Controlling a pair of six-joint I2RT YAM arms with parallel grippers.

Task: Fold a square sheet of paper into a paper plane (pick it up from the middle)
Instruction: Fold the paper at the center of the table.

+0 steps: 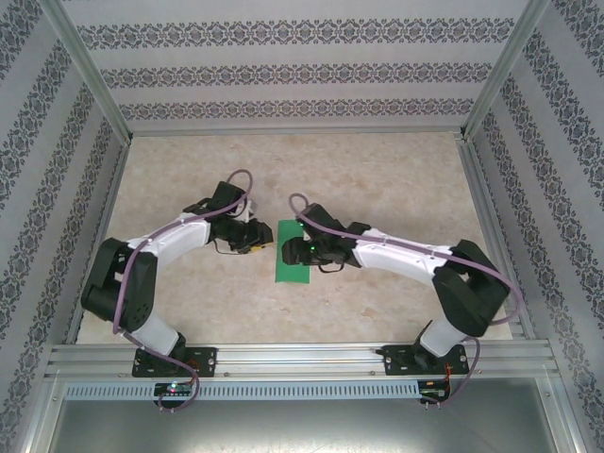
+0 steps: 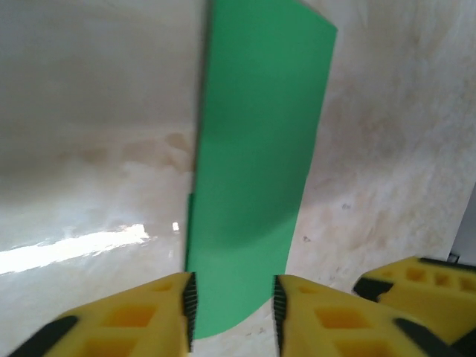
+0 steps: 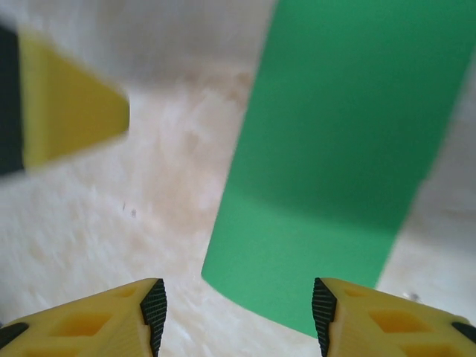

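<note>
The square sheet of paper [image 1: 293, 272], bright green and folded to a narrow rectangle, lies flat mid-table. My left gripper [image 1: 262, 242] reaches in from the left to the paper's left edge. In the left wrist view the green paper [image 2: 253, 163] runs away between the yellow fingers, and the left gripper [image 2: 233, 316] is open with a narrow gap about as wide as the strip. My right gripper [image 1: 300, 251] hovers over the paper's upper right part. In its wrist view the right gripper [image 3: 238, 312] is open wide and holds nothing, with the paper [image 3: 342, 156] beneath it.
The beige marbled table [image 1: 396, 189] is fenced by aluminium rails and patterned walls. Both grippers sit close together: a right finger [image 2: 416, 294] shows in the left wrist view, and a left finger [image 3: 67, 104] in the right wrist view.
</note>
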